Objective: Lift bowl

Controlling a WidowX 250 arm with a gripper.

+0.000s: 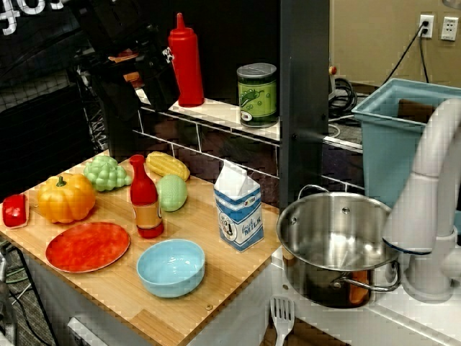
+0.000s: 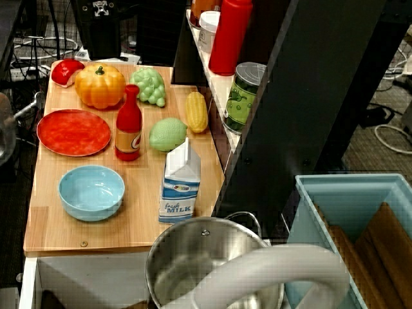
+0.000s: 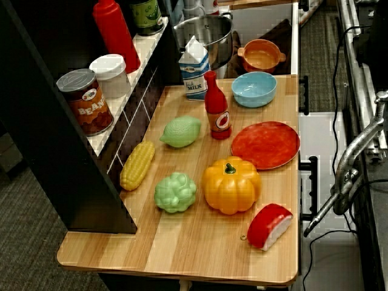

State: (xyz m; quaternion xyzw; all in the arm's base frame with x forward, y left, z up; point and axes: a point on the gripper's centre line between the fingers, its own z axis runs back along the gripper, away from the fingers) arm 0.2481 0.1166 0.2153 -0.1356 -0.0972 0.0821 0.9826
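Wooden counter [image 1: 180, 306]: lying beside a dark shelf unit; carpet and cables are showing around it.
Blue bin [image 1: 392, 137]: standing at the far side, cut off by the frame edge.
Steel pot [image 1: 338, 238]: sitting just off the counter's end, partly hidden by a white faucet [image 1: 432, 194].
Red-orange plate [image 1: 88, 246]: lying flat, near the bowl but apart from it.
Bowl [image 1: 171, 267]: light blue, sitting upright on the counter near its front edge, between the plate and the milk carton [image 1: 239, 208], touching neither.
Pumpkin [image 1: 65, 197], sauce bottle [image 1: 146, 200], corn [image 3: 137, 165], grapes [image 3: 176, 193]: standing or lying behind the bowl.
Gripper [image 1: 126, 65]: possibly the dark mass hanging above the counter's back corner; its fingers are spread.
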